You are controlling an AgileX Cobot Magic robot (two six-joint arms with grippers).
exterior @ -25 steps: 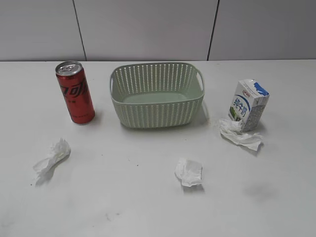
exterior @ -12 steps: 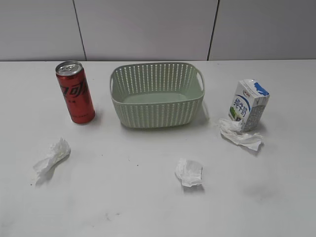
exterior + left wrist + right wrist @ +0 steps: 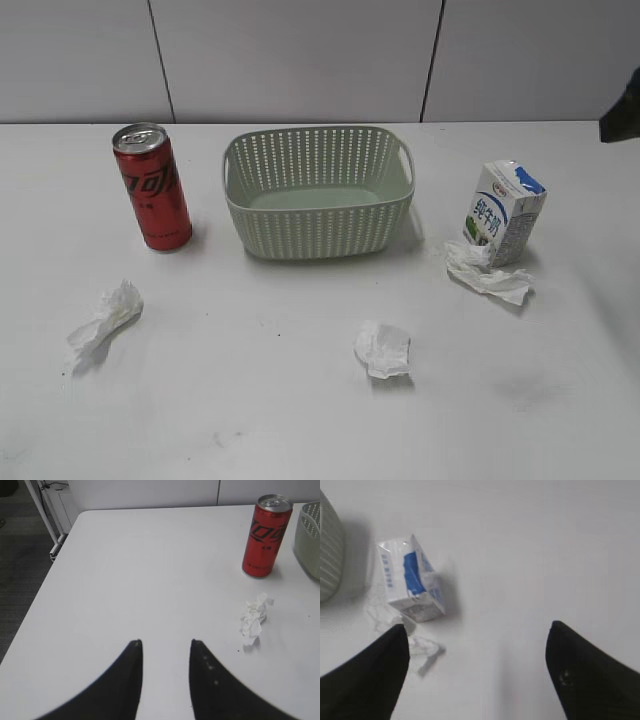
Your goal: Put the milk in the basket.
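The milk [image 3: 505, 211] is a small white carton with a blue top corner. It stands upright on the white table, right of the basket [image 3: 318, 189], a pale green perforated basket that is empty. In the right wrist view the milk [image 3: 410, 578] lies up and left of my right gripper [image 3: 477, 627], which is wide open, empty and above the table. A dark part of the right arm [image 3: 622, 108] shows at the exterior view's right edge. My left gripper [image 3: 165, 642] is open and empty over bare table, far left of the basket's edge [image 3: 307, 540].
A tall red soda can [image 3: 152, 187] stands left of the basket, and shows in the left wrist view [image 3: 265, 535]. Crumpled white tissues lie at the front left [image 3: 103, 318], front middle [image 3: 383, 349] and against the milk's base [image 3: 485, 272]. The table's left edge [image 3: 45, 587] drops to the floor.
A dark part of the right arm has come into the exterior view at the upper right edge. The objects on the table have not moved.
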